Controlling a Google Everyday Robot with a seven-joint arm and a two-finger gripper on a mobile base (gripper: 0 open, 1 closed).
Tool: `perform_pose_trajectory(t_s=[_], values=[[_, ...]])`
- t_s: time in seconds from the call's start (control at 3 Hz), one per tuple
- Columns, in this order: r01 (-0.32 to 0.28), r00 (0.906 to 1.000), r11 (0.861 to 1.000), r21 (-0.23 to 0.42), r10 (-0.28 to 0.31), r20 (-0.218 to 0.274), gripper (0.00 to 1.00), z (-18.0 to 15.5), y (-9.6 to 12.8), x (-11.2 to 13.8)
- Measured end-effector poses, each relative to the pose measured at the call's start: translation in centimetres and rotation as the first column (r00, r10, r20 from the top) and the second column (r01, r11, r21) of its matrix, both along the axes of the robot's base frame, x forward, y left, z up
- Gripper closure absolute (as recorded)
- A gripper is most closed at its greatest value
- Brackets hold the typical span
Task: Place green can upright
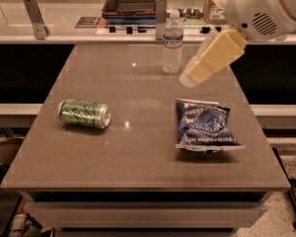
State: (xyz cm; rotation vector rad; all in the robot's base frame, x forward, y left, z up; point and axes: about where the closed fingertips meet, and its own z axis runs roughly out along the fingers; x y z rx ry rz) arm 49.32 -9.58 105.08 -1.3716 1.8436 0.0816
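The task has not really begun: the green can lies on its side at about 9 o'clock on the worktop, its long axis running roughly left to right with a silver end facing 3 o'clock, and nothing touches it. The tool hangs in the air at about 1 o'clock, just to the right of the water bottle and above the far edge of the chip bag, well apart from the can. Whether the tool is spread or pressed together cannot be told, but it carries nothing. By this reckoning every step is left: crossing the worktop toward 9 o'clock, taking hold of the can, turning it onto one end and letting it stand free. The bottle stands upright at 12 o'clock and the bag lies flat at about 4 o'clock, both off the straight path to the can. As for writing, the can shows only dark scribbled markings on bright green, and no brand can be read. The blue bag bears white lettering, one word of which seems to read "vinegar"; the rest is too small. The bottle has a pale label band that cannot be read.
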Motion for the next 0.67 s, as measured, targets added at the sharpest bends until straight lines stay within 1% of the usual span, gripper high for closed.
perform_pose_trajectory(t_s=[0.33, 0.67], values=[[-0.024, 0.9997, 1.0, 0.019, 0.024, -0.005, 0.0, -0.8, 3.2, 0.3], [-0.022, 0.9995, 1.0, -0.003, 0.021, -0.023, 0.0, -2.0, 6.5, 1.1]])
